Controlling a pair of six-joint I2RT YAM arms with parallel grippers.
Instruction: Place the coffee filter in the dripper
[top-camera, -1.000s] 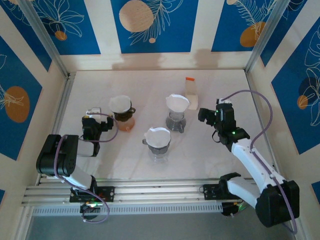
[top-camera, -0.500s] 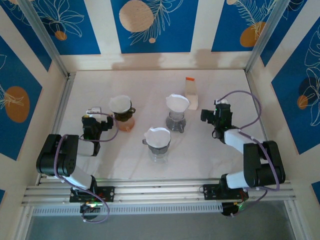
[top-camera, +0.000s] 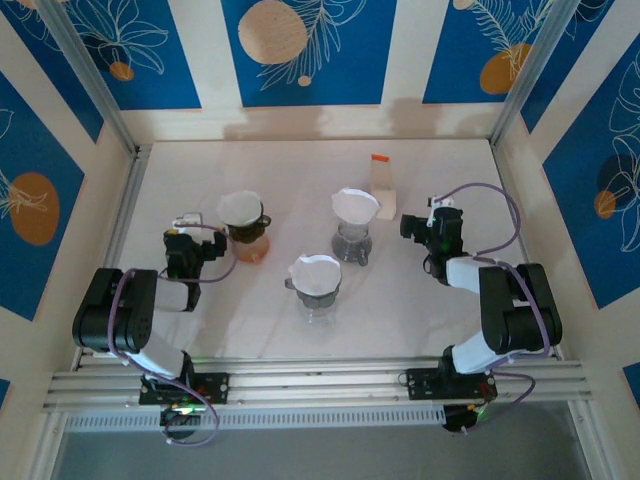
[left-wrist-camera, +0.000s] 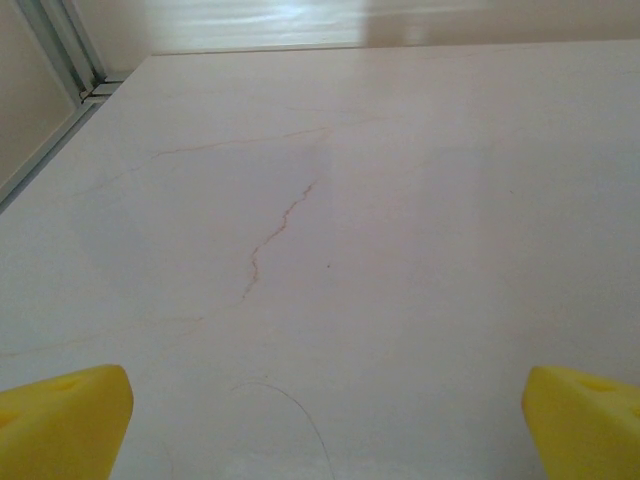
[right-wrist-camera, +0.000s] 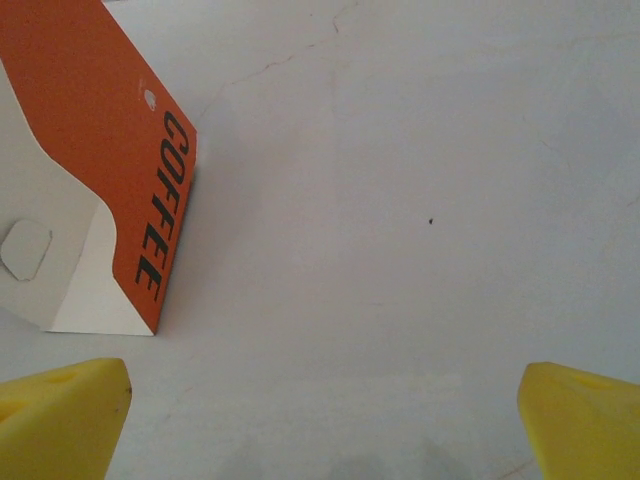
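Three drippers stand mid-table, each with a white coffee filter in it: a brown one (top-camera: 243, 226) at the left, a clear one (top-camera: 354, 238) at the back and a clear one (top-camera: 316, 290) in front, whose filter (top-camera: 317, 272) sits in its cone. My left gripper (top-camera: 186, 249) rests low just left of the brown dripper, open, yellow fingertips (left-wrist-camera: 62, 420) wide apart over bare table. My right gripper (top-camera: 428, 226) sits right of the back dripper, open and holding nothing, its fingertips (right-wrist-camera: 580, 420) spread.
An orange-and-white coffee box (top-camera: 382, 190) stands behind the back dripper; it is at the left in the right wrist view (right-wrist-camera: 100, 170). Metal rails (top-camera: 120, 215) and patterned walls close in the table (top-camera: 290, 175) on three sides.
The right arm has folded back toward its base, its elbow drawn in from the right; its gripper stays beside the back dripper, shifted slightly rearward. The left arm has not moved.
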